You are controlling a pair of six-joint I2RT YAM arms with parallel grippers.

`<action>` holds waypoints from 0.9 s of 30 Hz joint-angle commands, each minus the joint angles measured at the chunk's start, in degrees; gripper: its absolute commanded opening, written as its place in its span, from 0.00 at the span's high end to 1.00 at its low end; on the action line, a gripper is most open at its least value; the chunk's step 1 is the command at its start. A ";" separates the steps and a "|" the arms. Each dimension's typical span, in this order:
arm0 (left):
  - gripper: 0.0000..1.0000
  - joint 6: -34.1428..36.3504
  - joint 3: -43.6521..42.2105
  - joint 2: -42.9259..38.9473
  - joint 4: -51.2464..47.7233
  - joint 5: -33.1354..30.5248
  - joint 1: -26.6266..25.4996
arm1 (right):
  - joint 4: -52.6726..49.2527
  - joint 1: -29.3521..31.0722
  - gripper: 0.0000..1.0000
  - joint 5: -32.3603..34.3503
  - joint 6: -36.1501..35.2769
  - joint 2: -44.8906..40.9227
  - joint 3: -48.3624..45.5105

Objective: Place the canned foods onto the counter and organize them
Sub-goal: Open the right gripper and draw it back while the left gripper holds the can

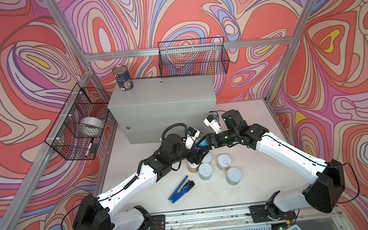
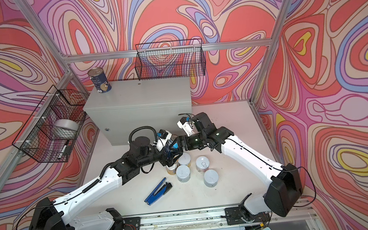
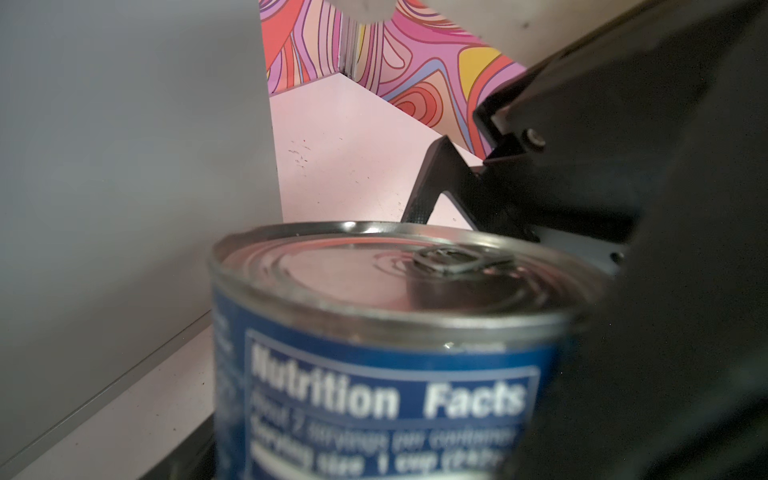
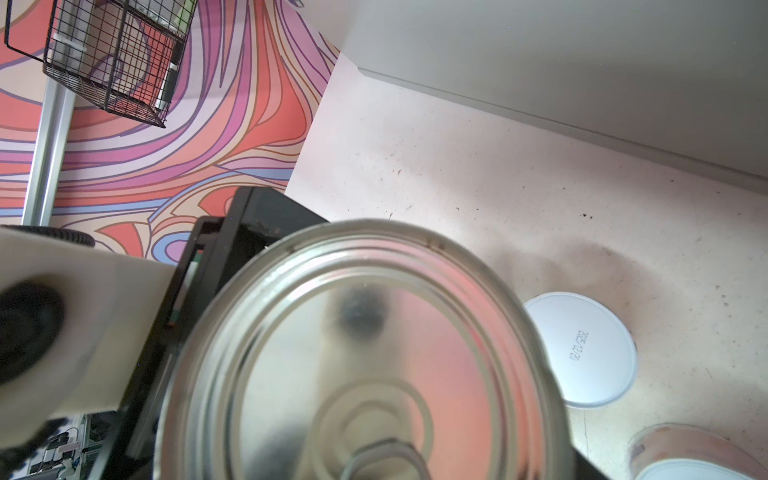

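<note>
The left basket [image 1: 63, 144], a black wire-mesh box on the left wall, carried a smooth silver tape roll [image 1: 90, 126]. Right of it one tall blue tin [image 1: 123, 78] stood upright at the back left corner of the counter [image 1: 165, 94], its glossy dark label under a ridged silver top. The counter itself was a plain grey sheet-metal box with a flat matte top and a small round lock on its front. Above its back right edge hung the back basket [image 1: 193, 60], also black wire. The left arm, white shells on black joints, reached from the front left of the pale, scuffed table [image 1: 242, 197] to its middle. Its wrist was bent, so the left gripper [image 1: 197, 153] pointed right and downward. Whether its jaws pressed anything could not be told. A blue-and-black stapler [image 1: 180, 189] lay flat toward the table's front edge. Beside it the yellow-orange tin [image 1: 192, 167] stood partly hidden beneath that gripper. The held blue tin [image 3: 390, 374] sat between the two grippers over the table's middle, just before the counter's front right corner. It was a cylinder with a shiny ribbed lid, a ring pull and a label reading "Nutrition Facts" in white. Four short white-lidded tins [image 1: 205, 171] stood close together below it, one showing a ring pull. The right gripper [image 1: 203, 143] came in slanting down from the right and grasped the held blue tin by its sides. Its arm stretched low from the table's front right.
</note>
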 commanded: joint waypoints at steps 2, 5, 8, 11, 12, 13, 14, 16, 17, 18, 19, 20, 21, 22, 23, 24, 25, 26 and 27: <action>0.27 -1.00 1.00 1.09 5.99 -1.08 0.31 | 4.96 0.70 0.37 -5.93 0.32 -0.29 0.83; 0.30 -2.71 1.34 1.22 6.64 -1.81 0.27 | 5.02 0.70 0.34 -4.87 0.32 -0.37 0.64; 0.31 -4.04 1.28 0.67 7.75 -1.52 0.34 | 5.07 0.71 0.30 -3.96 -0.01 -0.38 0.53; 0.32 -4.81 1.56 0.06 6.97 -3.07 0.26 | 5.21 0.70 0.25 -2.61 -0.11 -0.78 0.20; 0.33 -4.90 1.66 -0.09 6.44 -3.80 0.30 | 5.42 0.70 0.24 -2.34 -0.15 -0.86 0.07; 0.34 -4.97 1.53 -0.31 6.24 -4.74 0.31 | 5.67 0.71 0.22 -2.22 -0.07 -0.98 -0.20; 0.34 -5.04 1.36 -0.55 6.28 -5.29 0.32 | 5.91 0.70 0.21 -2.15 -0.13 -1.07 -0.43; 0.35 -5.32 0.69 -1.08 6.81 -5.77 0.32 | 6.44 0.70 0.19 -2.00 0.02 -1.17 -0.99; 0.35 -5.49 0.57 -1.26 6.91 -5.77 0.27 | 6.62 0.70 0.18 -2.00 0.03 -1.27 -1.16; 0.35 -5.73 0.55 -1.35 6.90 -6.00 0.34 | 6.75 0.70 0.17 -1.95 0.10 -1.25 -1.30; 0.35 -6.02 0.55 -1.53 6.92 -6.42 0.34 | 6.94 0.71 0.17 -1.91 0.09 -1.25 -1.32; 0.35 -6.34 0.51 -1.59 6.91 -6.85 0.35 | 7.08 0.71 0.16 -1.90 0.11 -1.30 -1.41; 0.36 -6.65 0.56 -1.77 6.90 -7.27 0.34 | 7.26 0.72 0.15 -1.88 0.05 -1.42 -1.55; 0.36 -6.75 0.85 -1.89 6.61 -7.43 0.32 | 7.39 0.74 0.16 -1.64 0.10 -1.58 -1.62; 0.36 -6.88 1.06 -1.94 6.43 -7.19 0.33 | 7.51 0.74 0.15 -1.55 0.11 -1.78 -1.71; 0.36 -7.00 1.30 -2.05 6.30 -6.84 0.34 | 7.58 0.70 0.15 -1.30 0.06 -1.99 -1.87; 0.37 -7.23 1.42 -2.15 6.37 -6.50 0.29 | 7.82 0.74 0.14 -1.14 -0.07 -2.23 -1.97; 0.37 -7.34 1.39 -2.25 6.59 -6.13 0.34 | 8.09 0.71 0.13 -1.03 -0.14 -2.58 -2.21; 0.37 -7.58 1.43 -2.50 6.78 -5.85 0.36 | 8.51 0.71 0.12 -0.85 -0.21 -3.06 -2.54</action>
